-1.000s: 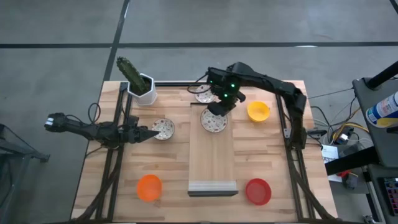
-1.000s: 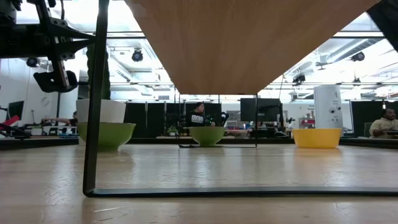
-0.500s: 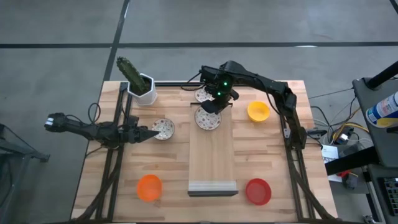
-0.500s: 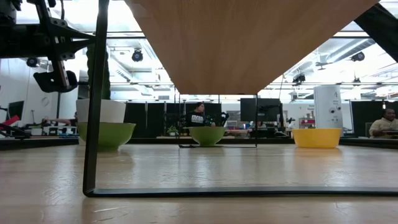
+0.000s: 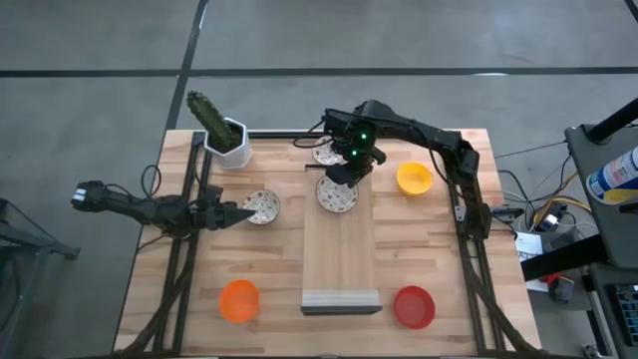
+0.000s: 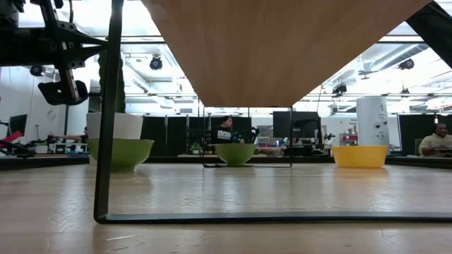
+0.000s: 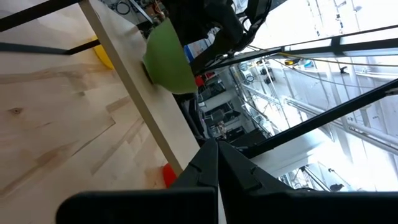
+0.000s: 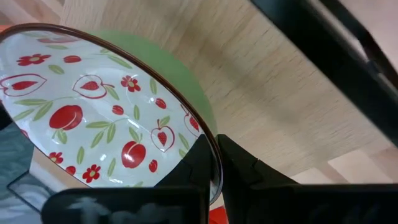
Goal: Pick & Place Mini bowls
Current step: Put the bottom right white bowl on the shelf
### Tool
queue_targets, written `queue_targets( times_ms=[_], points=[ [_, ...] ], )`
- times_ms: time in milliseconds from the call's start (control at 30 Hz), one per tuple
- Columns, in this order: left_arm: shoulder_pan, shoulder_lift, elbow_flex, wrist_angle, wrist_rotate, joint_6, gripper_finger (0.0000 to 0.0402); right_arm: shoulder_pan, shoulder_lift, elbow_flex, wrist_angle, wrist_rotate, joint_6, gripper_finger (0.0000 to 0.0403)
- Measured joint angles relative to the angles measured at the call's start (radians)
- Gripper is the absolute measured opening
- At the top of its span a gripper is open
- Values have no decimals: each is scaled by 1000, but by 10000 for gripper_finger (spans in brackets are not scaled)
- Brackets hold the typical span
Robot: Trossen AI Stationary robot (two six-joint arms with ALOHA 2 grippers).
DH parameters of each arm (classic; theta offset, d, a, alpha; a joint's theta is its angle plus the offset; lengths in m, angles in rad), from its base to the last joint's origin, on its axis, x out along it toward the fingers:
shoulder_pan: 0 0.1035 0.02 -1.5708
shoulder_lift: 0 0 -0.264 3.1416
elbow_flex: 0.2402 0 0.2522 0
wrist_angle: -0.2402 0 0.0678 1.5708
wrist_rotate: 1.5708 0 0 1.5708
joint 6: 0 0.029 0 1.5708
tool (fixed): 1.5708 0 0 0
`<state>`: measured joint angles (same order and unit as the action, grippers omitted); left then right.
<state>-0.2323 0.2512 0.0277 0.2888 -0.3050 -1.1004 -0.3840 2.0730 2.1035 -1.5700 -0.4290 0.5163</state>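
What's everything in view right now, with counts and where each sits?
Patterned bowls: 3, white with red print; one mid-left, one over the board's far end, one just behind that.
Yellow bowl: 1, far right.
Orange bowl: 1, near left.
Red bowl: 1, near right.
Cactus pot: 1, white, far-left corner.
Board: 1, light wood, raised, table centre.
Table: 1, wood.
People: 2, in the room behind.
Left arm: jaws shut, empty, beside the mid-left bowl.
Right arm: jaws shut on the rim of the bowl over the board.
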Motion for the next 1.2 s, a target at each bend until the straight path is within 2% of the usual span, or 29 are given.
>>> queue_targets(
  times_ms=[367, 800, 1000, 1200],
  points=[
    [0, 0, 0, -15, 0, 1, 3, 11, -24, -7, -2, 17, -4, 18],
    [0, 0, 0, -20, 0, -6, 3, 25, -43, -25, -1, 34, 0, 116],
    [0, 0, 0, -20, 0, -8, 3, 31, -64, -20, -2, 4, 3, 134],
    [0, 0, 0, -21, 0, -8, 3, 31, -133, -26, 0, -1, 24, 137]
  ],
)
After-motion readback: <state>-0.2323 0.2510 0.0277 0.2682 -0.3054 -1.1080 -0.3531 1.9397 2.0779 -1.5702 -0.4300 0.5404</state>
